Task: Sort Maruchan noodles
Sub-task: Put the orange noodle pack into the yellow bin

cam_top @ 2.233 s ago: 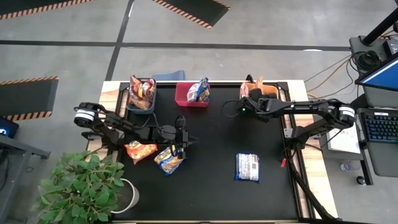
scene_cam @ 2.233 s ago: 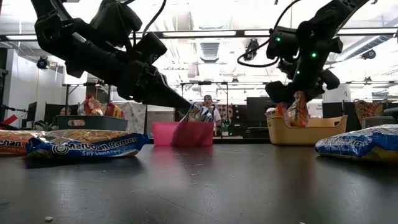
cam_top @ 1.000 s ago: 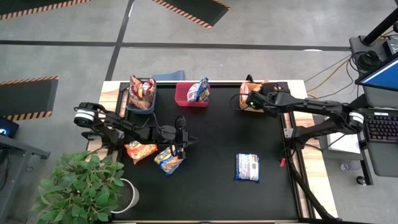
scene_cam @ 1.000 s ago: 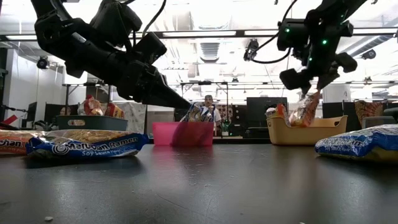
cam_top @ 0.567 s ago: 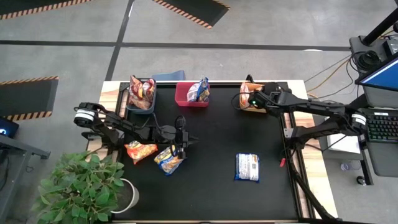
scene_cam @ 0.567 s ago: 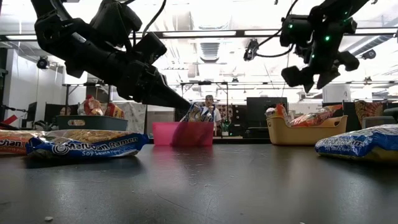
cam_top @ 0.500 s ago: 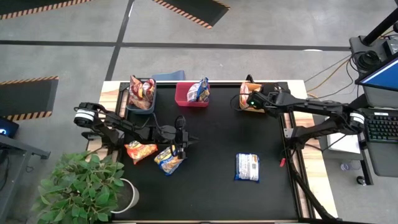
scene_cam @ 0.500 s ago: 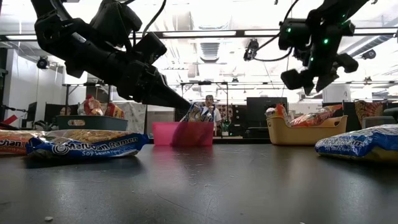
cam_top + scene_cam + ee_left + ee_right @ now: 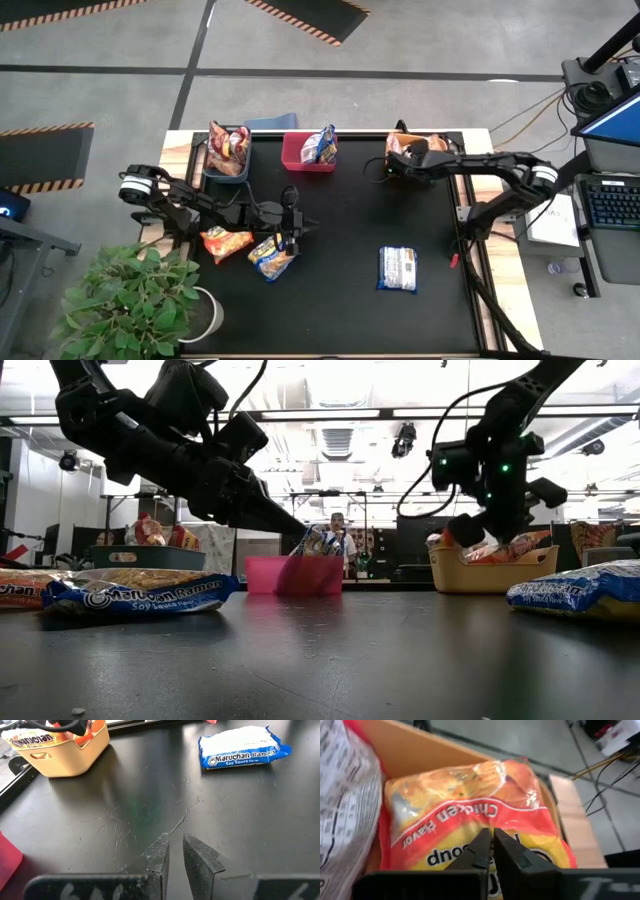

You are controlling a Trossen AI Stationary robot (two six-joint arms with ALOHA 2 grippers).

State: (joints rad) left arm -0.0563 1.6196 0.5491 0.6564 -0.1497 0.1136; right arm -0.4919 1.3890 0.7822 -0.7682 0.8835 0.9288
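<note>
Three crinkly plastic Maruchan noodle packets [image 9: 397, 268] remain on the black desk [image 9: 340, 300], near the idle, nearly closed left gripper [image 9: 300, 226]. Beyond, the right gripper [image 9: 492, 851] has just released its orange chicken-flavour packet [image 9: 470, 815] into the tan plastic bin [image 9: 490, 571] and clenched empty above it, so that sort is finished.

In the low view the tan bin [image 9: 492, 572] wall hides most of its packets, and the right edge cuts the blue packet [image 9: 585, 590]. The person [image 9: 335, 540] behind the red bin [image 9: 294, 574] is tiny.
</note>
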